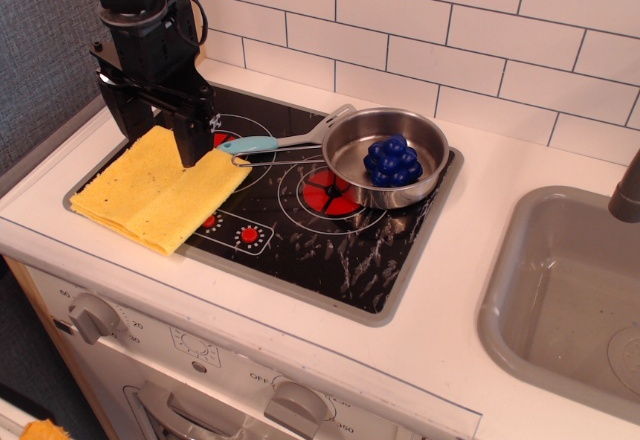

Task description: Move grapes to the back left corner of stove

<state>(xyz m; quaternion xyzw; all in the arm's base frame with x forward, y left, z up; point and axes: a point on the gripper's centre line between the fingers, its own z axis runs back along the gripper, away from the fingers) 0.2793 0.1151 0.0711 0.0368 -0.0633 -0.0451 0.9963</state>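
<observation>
Grapes (392, 162) inside the steel pan (420, 132), resting on its floor roughly in the middle, on the right-hand part of the stove (330, 260). Pan over the right rear burner, red mark (328, 192) showing just beside its front-left edge; teal-tipped handle (268, 144) running leftward along the long side of the cooktop, toward the tool (172, 132).

Tool low over the left end of the stove, down at the back edge of the yellow cloth (150, 192), dark fingers seemingly touching or just above it. Cannot tell whether apart or together: fingers dark against the dark glass, gap not readable. Nothing visibly held.

Deciding relation: grapes well apart from the tool, off to its right across the cooktop and slightly toward the tiled wall (470, 30). Target corner right behind the tool, on the stove's back left. Likely needed, then: a long reach rightward over the handle, a descent inside the pan rim, then a carry back along the same line. Pan wall a probable obstacle for the fingers on entry. Sink (560, 300) beyond on the surface, out of the path.
</observation>
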